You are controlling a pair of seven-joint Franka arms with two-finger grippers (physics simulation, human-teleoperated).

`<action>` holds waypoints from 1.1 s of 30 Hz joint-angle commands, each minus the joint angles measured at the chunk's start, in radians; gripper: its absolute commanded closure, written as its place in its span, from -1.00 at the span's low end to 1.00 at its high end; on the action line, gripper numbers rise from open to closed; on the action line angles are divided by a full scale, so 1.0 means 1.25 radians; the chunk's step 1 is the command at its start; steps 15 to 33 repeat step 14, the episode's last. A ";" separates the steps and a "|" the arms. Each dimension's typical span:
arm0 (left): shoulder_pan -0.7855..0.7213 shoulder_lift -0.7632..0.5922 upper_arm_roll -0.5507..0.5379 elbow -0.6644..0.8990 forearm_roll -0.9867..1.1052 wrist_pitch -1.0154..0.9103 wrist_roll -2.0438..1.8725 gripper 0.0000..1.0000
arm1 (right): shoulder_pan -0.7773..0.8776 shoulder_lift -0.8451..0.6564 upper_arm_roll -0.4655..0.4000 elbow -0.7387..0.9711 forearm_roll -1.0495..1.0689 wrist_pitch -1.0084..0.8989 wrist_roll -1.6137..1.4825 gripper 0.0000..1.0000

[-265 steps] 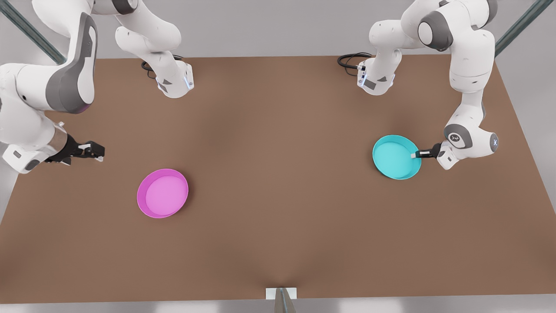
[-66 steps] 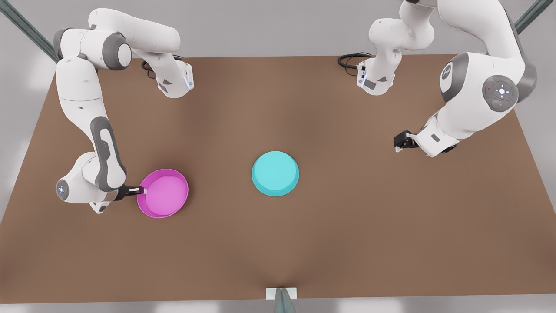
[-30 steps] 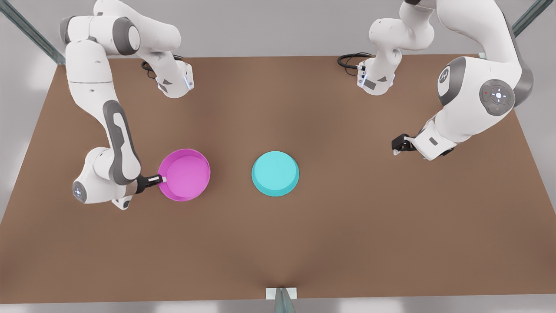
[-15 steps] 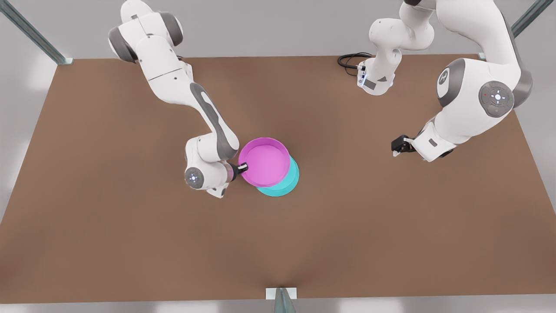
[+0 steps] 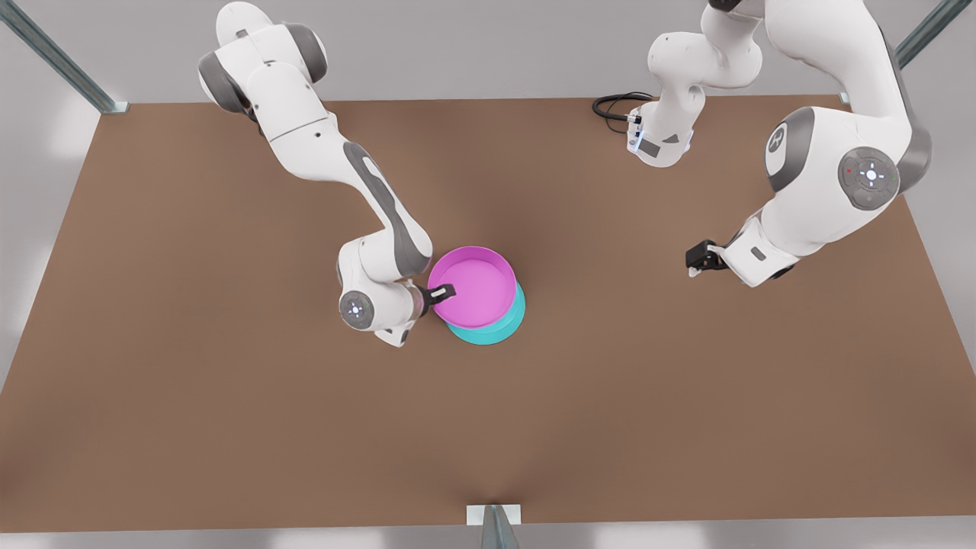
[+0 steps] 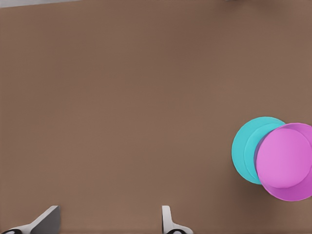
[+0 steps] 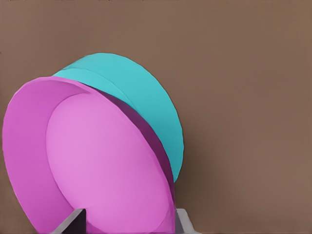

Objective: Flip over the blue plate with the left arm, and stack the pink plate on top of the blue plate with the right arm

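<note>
Scanning the brown table, we note the left arm waiting at the front view's right, its gripper spread wide, holding nothing. Mid-table, the pink plate lies on the upturned blue plate, right gripper open around the pink rim.

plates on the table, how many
2: the pink plate near the table's middle, its rim between the right gripper's open fingers, on top of the upside-down blue plate and offset from it.
</note>
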 commanded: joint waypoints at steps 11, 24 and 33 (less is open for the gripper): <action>0.000 -0.007 0.002 0.000 0.001 0.023 -0.001 -1.00 | -0.260 -0.319 -0.080 0.286 -0.541 -0.479 0.077 -1.00; 0.000 -0.021 0.017 0.002 0.005 0.015 0.000 -1.00 | -0.256 -0.319 -0.077 0.286 -0.535 -0.480 0.083 -1.00; 0.000 -0.021 0.017 0.002 0.005 0.015 0.000 -1.00 | -0.256 -0.319 -0.077 0.286 -0.535 -0.480 0.083 -1.00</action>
